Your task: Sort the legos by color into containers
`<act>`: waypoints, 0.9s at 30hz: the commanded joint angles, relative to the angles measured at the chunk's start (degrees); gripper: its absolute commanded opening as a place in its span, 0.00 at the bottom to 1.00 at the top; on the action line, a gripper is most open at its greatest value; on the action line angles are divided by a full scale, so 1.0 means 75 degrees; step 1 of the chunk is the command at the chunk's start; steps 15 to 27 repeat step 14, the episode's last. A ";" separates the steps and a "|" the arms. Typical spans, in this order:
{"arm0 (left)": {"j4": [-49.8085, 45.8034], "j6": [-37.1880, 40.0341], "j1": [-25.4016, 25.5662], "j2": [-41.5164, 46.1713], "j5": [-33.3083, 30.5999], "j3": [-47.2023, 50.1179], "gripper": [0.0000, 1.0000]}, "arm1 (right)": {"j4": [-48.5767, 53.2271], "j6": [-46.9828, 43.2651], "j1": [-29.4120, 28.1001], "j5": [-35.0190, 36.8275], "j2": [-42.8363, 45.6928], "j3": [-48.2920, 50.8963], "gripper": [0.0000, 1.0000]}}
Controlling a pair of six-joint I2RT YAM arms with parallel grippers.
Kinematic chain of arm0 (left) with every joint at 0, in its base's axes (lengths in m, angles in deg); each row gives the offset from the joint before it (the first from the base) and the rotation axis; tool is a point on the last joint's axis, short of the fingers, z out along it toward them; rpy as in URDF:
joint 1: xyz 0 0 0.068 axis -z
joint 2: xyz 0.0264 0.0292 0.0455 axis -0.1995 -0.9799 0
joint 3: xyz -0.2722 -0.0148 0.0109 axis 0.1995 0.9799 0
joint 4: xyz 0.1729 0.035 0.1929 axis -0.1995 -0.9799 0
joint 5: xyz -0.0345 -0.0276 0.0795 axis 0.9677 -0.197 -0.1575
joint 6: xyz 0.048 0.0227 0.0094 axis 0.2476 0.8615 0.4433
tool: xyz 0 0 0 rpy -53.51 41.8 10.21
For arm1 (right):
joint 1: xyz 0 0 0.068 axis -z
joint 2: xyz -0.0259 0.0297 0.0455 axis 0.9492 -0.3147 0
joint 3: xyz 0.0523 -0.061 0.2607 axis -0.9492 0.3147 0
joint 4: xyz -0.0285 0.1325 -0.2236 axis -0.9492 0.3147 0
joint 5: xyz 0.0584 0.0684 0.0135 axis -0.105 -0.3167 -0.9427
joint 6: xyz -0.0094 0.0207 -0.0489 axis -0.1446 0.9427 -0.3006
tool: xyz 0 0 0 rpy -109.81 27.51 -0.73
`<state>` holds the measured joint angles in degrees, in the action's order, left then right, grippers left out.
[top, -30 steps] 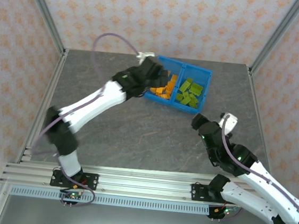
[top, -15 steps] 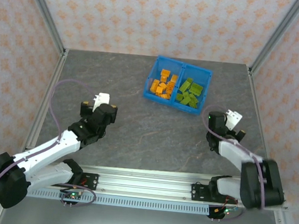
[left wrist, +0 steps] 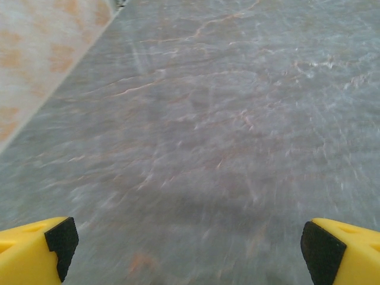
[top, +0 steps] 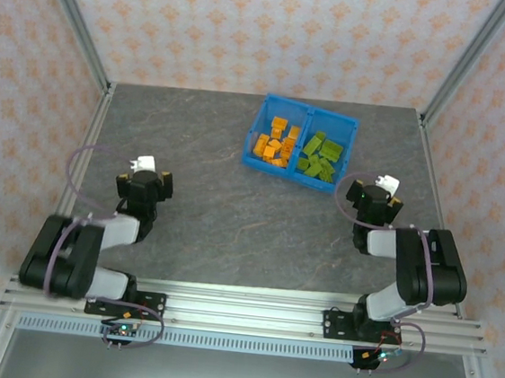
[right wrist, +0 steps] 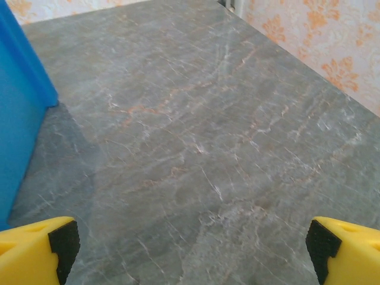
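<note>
The blue bin [top: 307,113] stands at the back of the table, and its outer wall [right wrist: 15,113] rises at the left of the right wrist view. Several orange legos [top: 276,143] lie in its left compartment and several olive-green legos [top: 322,157] in its right one. My left gripper [top: 144,180] is folded back over the table's left side, open, with bare table between its yellow fingertips [left wrist: 35,252]. My right gripper [top: 375,198] is folded back at the right, just below the bin, open too, nothing between its fingertips [right wrist: 38,249].
The grey marbled tabletop [top: 233,205] is walled by patterned panels with metal posts [top: 79,31] at the back corners. An aluminium rail [top: 240,305] runs along the near edge, carrying both arm bases.
The left arm has drawn back from over the bin's orange side to a folded pose at the left. The right arm has also folded back, its gripper now a little farther from the bin's right front.
</note>
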<state>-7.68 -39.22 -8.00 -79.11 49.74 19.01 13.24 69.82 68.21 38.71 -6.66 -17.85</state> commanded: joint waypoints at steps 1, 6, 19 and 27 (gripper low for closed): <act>0.0601 0.0180 -0.0255 -0.0477 0.1319 -0.0555 1.00 | -0.0208 -0.0117 0.0006 -0.0137 0.0114 -0.0127 0.99; 0.1116 0.0292 -0.0184 -0.0677 0.1237 -0.0550 1.00 | -0.0189 -0.0129 0.0011 -0.0150 0.0113 -0.0132 0.99; 0.0425 0.0336 -0.0195 -0.0539 0.1436 -0.0812 1.00 | -0.0219 -0.0188 0.0055 -0.0467 0.0106 -0.0129 0.99; 0.0425 0.0336 -0.0195 -0.0539 0.1436 -0.0812 1.00 | -0.0219 -0.0188 0.0055 -0.0467 0.0106 -0.0129 0.99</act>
